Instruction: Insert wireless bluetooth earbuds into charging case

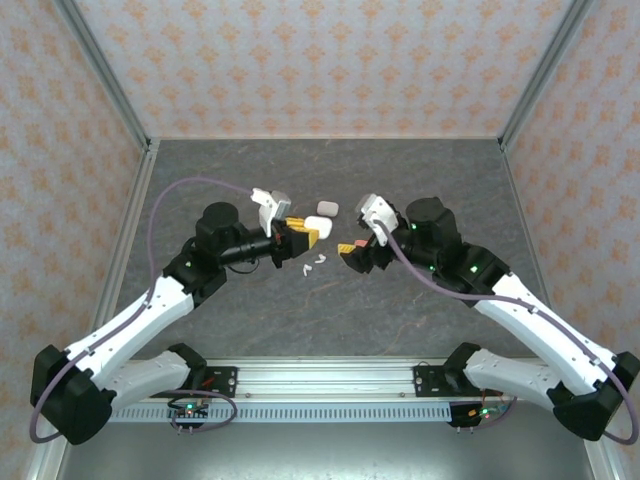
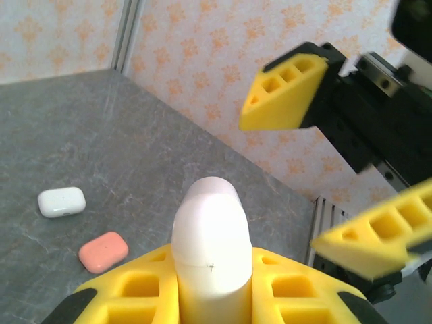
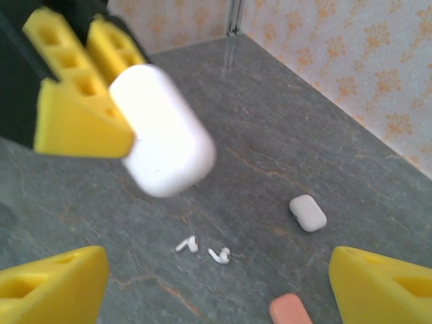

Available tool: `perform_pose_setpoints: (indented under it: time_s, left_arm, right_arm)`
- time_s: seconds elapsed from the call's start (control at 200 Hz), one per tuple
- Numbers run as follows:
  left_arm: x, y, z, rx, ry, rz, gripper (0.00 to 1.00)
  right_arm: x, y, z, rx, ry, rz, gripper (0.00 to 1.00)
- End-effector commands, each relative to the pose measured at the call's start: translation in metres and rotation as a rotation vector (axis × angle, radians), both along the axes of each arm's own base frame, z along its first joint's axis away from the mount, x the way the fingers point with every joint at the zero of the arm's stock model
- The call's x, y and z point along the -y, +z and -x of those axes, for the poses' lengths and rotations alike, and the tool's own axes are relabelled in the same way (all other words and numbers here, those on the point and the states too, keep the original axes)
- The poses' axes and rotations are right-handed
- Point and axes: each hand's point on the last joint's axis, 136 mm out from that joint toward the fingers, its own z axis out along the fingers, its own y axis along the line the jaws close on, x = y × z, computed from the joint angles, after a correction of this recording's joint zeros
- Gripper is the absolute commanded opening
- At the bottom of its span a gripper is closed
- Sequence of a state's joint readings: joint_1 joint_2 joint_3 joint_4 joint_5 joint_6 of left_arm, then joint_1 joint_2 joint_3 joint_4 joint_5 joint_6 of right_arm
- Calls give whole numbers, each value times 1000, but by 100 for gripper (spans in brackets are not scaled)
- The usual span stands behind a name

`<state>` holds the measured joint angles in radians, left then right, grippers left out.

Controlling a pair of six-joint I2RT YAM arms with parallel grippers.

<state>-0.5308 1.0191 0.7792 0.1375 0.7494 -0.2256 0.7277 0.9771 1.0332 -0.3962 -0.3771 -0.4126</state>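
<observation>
My left gripper is shut on a white charging case, which stands up between its yellow fingers above the table's middle. Facing it from the right, my right gripper stands open with nothing between its wide-apart yellow fingers. Two white earbuds lie loose on the grey table below the held case, and in the top view they show as small white pieces between the two grippers.
A second white case lies closed farther back. A salmon-pink case lies close by the right gripper. Patterned walls with metal posts enclose the grey table.
</observation>
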Motion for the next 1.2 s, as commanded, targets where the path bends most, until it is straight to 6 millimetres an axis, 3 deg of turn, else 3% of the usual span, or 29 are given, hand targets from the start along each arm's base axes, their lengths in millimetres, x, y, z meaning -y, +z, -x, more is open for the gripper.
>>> perform_pose_setpoints:
  time_s: [0.0, 0.365, 0.831, 1.196]
  left_arm:
    - [-2, 17, 7, 195, -13, -11, 8]
    - [0, 19, 22, 273, -70, -39, 3]
    - [3, 6, 23, 272, -101, -95, 1]
    - [5, 4, 21, 268, -104, -102, 0]
  right_arm:
    - [-13, 17, 2, -66, 30, -161, 85]
    - [-31, 21, -21, -113, -5, -195, 85]
    - [-19, 32, -41, -99, -69, -176, 85]
    - [-17, 30, -43, -107, -80, -162, 85]
